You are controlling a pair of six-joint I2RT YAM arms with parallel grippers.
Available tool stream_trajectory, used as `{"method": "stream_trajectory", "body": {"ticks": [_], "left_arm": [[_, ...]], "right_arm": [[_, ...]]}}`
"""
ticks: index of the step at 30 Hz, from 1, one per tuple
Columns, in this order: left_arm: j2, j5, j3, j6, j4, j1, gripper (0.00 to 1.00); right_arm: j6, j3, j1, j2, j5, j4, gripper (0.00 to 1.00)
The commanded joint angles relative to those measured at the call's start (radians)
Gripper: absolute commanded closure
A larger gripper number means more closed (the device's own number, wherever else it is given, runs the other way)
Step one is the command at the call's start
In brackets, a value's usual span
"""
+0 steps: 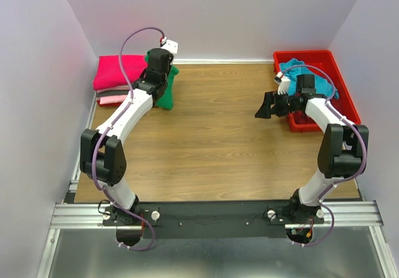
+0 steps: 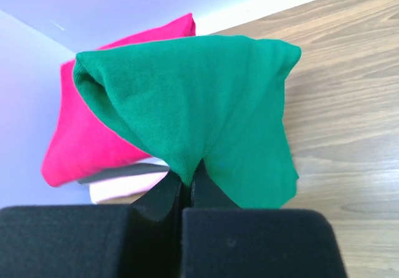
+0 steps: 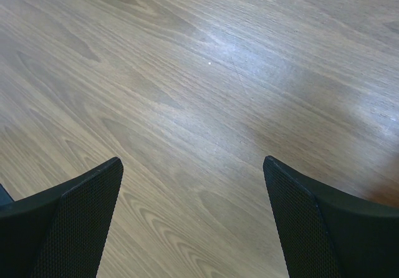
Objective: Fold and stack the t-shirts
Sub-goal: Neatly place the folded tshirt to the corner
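A bright green t-shirt (image 2: 193, 103) hangs bunched from my left gripper (image 2: 187, 175), which is shut on a pinch of its fabric. From above, the green t-shirt (image 1: 167, 98) shows just right of a folded stack at the back left. That stack has a hot pink t-shirt (image 1: 118, 71) on top and a light pink one (image 1: 112, 98) beneath, with a thin dark layer between them. My right gripper (image 1: 262, 108) is open over bare wood, and nothing lies between its fingers (image 3: 81, 209). A teal t-shirt (image 1: 293, 66) lies crumpled in the bin.
A red plastic bin (image 1: 343, 91) stands at the back right, close behind the right wrist. Lilac walls close in the table on the left, back and right. The wooden tabletop (image 1: 212, 128) stretches between the two arms.
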Motion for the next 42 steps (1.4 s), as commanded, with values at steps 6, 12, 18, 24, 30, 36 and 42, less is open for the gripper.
{"method": "stream_trajectory", "body": {"ticks": [6,12,18,24,30,36,42], "left_arm": [[0.016,-0.094,0.118,0.117,0.029,-0.011,1.0],[0.02,-0.117,0.167,0.149,0.037,-0.012,1.0],[0.037,-0.145,0.24,0.166,0.037,-0.011,1.0],[0.034,-0.165,0.309,0.178,0.025,-0.012,1.0],[0.026,-0.205,0.312,0.193,0.032,-0.009,1.0],[0.029,-0.248,0.341,0.219,0.049,-0.011,1.0],[0.026,-0.255,0.372,0.235,0.058,-0.011,1.0]], "right_arm": [[-0.018,-0.01,0.0,0.02,-0.044,-0.019,0.0],[-0.016,-0.01,0.002,0.017,-0.058,-0.018,0.0],[-0.015,-0.01,0.002,0.012,-0.064,-0.019,0.0],[-0.018,-0.01,0.002,0.013,-0.061,-0.019,0.0],[-0.018,-0.012,0.002,0.013,-0.064,-0.021,0.0],[-0.018,-0.012,0.002,0.015,-0.068,-0.021,0.0],[-0.018,-0.012,0.0,0.017,-0.07,-0.021,0.0]]}}
